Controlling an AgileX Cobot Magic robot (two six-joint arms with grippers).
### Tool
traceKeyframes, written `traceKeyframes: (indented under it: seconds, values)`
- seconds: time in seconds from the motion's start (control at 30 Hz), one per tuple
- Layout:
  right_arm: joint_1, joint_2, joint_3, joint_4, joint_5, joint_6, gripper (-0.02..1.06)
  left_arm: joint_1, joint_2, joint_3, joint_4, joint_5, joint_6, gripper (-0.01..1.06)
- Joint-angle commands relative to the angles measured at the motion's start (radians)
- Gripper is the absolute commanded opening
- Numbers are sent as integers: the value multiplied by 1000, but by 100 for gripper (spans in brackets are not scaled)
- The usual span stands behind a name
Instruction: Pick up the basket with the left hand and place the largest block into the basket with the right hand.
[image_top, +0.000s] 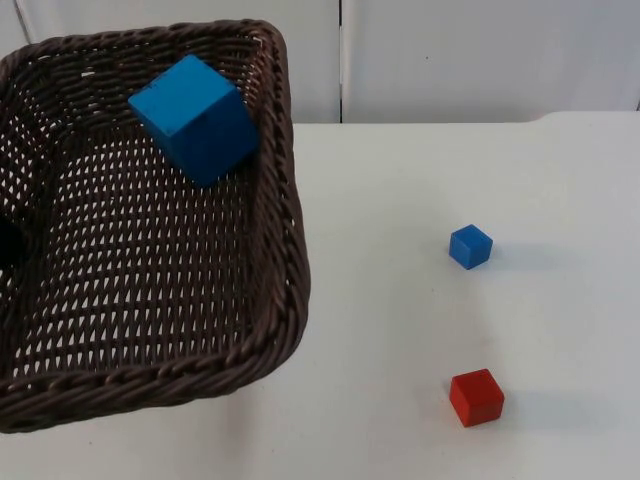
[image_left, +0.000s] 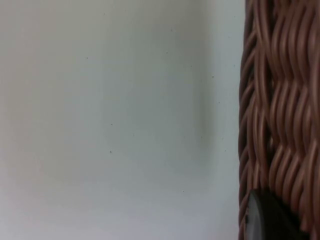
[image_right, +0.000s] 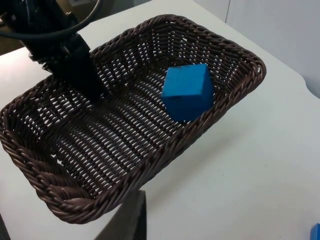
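The dark brown wicker basket (image_top: 288, 250) hangs tilted above the table's left side. My left gripper (image_right: 94, 89) is shut on its wall, one finger inside the basket. In the left wrist view the basket's weave (image_left: 280, 100) runs close beside a black fingertip (image_left: 267, 220). The largest block, a big blue cube (image_top: 195, 118), lies inside the basket against its far right corner; it appears again as the blue cube (image_right: 187, 91) in the right wrist view. My right gripper (image_right: 126, 224) hovers off the basket's (image_right: 200, 127) open side, apart from it and holding nothing.
A small blue cube (image_top: 470, 246) and a small red cube (image_top: 476, 397) sit on the white table (image_top: 400, 330) to the right of the basket. The grey partition wall (image_top: 480, 50) closes the back.
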Motion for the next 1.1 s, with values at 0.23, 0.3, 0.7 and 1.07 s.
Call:
traceKeyframes:
  seconds: [0.23, 0.3, 0.7, 1.07]
  values:
    - [-1, -6, 2, -3, -4, -8, 105, 2, 80, -3, -57, -4, 39, 0]
    - [-1, -6, 2, -3, -4, -8, 105, 2, 97, -3, -71, -12, 55, 0]
    - [-1, -6, 2, -3, 3, -8, 105, -109, 317, -7, -155, -281, 160, 0]
    - [-1, -6, 16, -3, 1, -8, 105, -130, 533, -62, -336, -329, 372, 0]
